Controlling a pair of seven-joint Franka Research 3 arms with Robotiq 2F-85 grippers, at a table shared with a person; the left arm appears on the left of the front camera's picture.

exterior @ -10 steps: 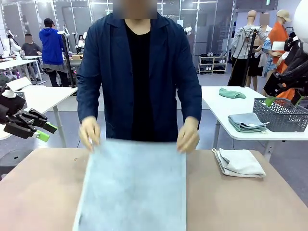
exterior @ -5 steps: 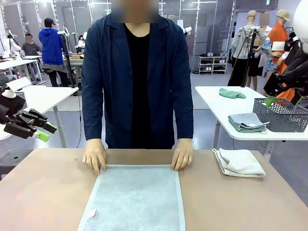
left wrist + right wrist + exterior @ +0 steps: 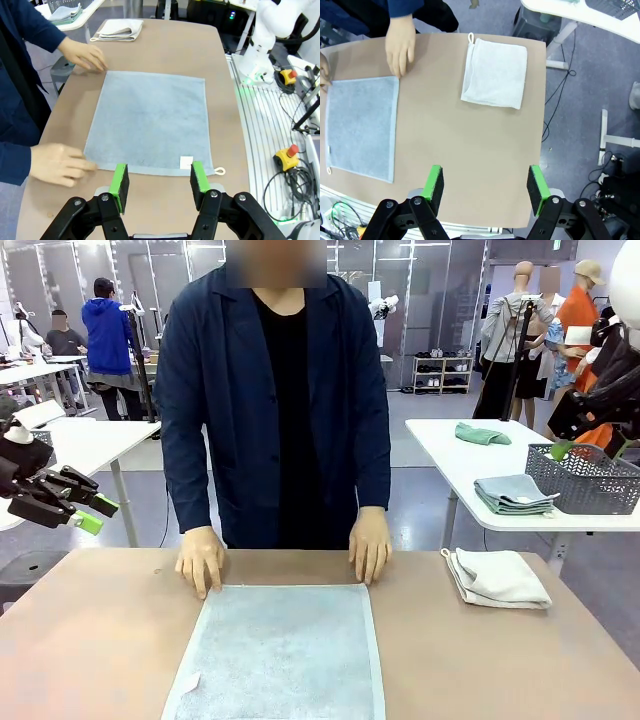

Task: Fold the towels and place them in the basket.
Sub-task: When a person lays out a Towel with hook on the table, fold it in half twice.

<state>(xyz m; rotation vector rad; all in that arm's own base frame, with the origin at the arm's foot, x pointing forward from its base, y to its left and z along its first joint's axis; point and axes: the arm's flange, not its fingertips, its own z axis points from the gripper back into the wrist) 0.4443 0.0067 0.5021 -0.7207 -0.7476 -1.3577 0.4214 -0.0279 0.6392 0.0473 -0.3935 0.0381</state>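
Note:
A pale grey-blue towel (image 3: 280, 650) (image 3: 150, 120) (image 3: 360, 125) lies spread flat on the middle of the brown table, its loop at a near corner. The person's hands (image 3: 203, 558) (image 3: 370, 545) rest at its two far corners. A cream-white towel (image 3: 500, 578) (image 3: 117, 29) (image 3: 495, 72) lies folded at the table's right side. My left gripper (image 3: 97, 515) (image 3: 159, 177) hovers open off the table's left end, holding nothing. My right gripper (image 3: 485, 185) hangs open high above the table's right part, also holding nothing. The basket is on the white side table.
A white side table (image 3: 450, 445) at the far right carries a grey mesh basket (image 3: 585, 478), a folded grey towel (image 3: 513, 493) and a green cloth (image 3: 480, 434). Bare brown tabletop (image 3: 470, 145) lies between the two towels.
The person has laid the grey-blue towel down flat from a raised, spread position and now rests both hands at its far corners. Neither arm has moved.

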